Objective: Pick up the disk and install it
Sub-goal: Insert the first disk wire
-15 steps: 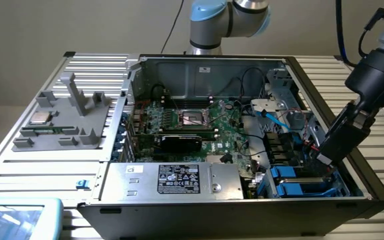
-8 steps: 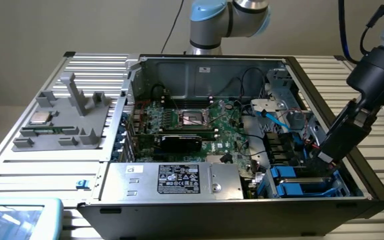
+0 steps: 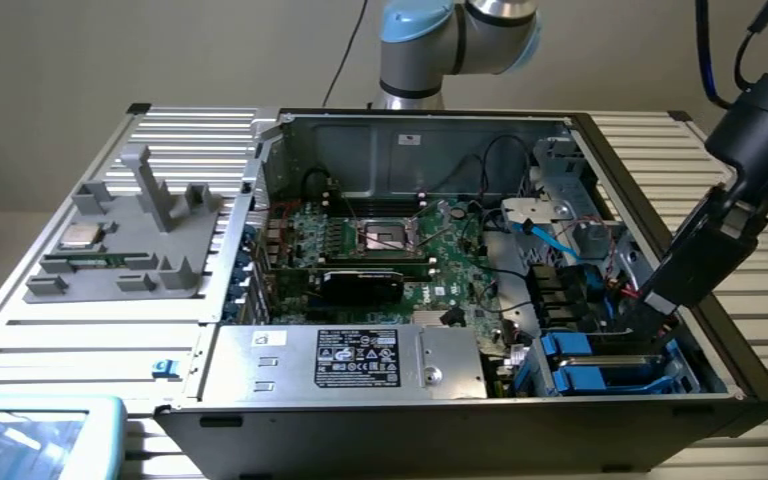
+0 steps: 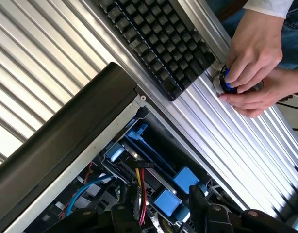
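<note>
Blue-carrier disk point(image 4: 167, 200) sits just below tool point(image 3: 643, 325); can't tell if tool grips it. Risk: red cable point(image 4: 142, 194) beside tool snags it.

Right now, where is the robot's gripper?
On the exterior view's right, the gripper sits low inside the open computer case, close above the blue drive carriers.

one gripper point(image 3: 642, 316); one computer case point(image 3: 464, 432); one keyboard point(image 4: 156, 43); two blue carriers point(image 3: 582, 346)

The bay point(image 3: 536, 372) is hiding the lower end of the hand point(image 3: 647, 325); the disk point(image 4: 158, 182) beneath it is lying mostly covered; a person point(image 4: 258, 58) beyond is being cropped.
</note>
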`<state>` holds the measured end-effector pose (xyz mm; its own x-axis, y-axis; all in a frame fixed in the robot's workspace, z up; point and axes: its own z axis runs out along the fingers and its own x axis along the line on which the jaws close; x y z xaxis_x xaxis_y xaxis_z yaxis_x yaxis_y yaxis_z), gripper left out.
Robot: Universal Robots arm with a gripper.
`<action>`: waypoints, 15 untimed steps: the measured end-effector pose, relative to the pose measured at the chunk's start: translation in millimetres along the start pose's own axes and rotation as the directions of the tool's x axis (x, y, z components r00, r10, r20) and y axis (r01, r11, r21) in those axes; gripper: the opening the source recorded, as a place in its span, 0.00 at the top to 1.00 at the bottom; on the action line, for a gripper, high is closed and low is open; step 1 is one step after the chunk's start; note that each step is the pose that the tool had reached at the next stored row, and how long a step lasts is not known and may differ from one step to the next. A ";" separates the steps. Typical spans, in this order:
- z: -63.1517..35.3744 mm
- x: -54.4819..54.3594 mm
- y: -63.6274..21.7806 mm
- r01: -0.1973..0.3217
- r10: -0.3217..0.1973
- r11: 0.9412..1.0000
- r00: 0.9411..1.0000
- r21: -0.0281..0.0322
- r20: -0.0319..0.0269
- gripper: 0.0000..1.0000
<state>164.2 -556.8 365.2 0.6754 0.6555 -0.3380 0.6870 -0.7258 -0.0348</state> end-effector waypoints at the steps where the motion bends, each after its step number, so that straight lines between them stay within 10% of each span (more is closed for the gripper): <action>1: -2.3 -0.8 0.0 -0.001 0.001 1.000 1.000 0.000 0.000 0.47; 15: -35.3 -12.8 -1.0 -0.036 0.036 0.999 0.999 0.010 -0.005 0.47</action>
<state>164.3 -557.1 402.7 0.7009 0.6299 -0.3346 0.6597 -0.7509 -0.0316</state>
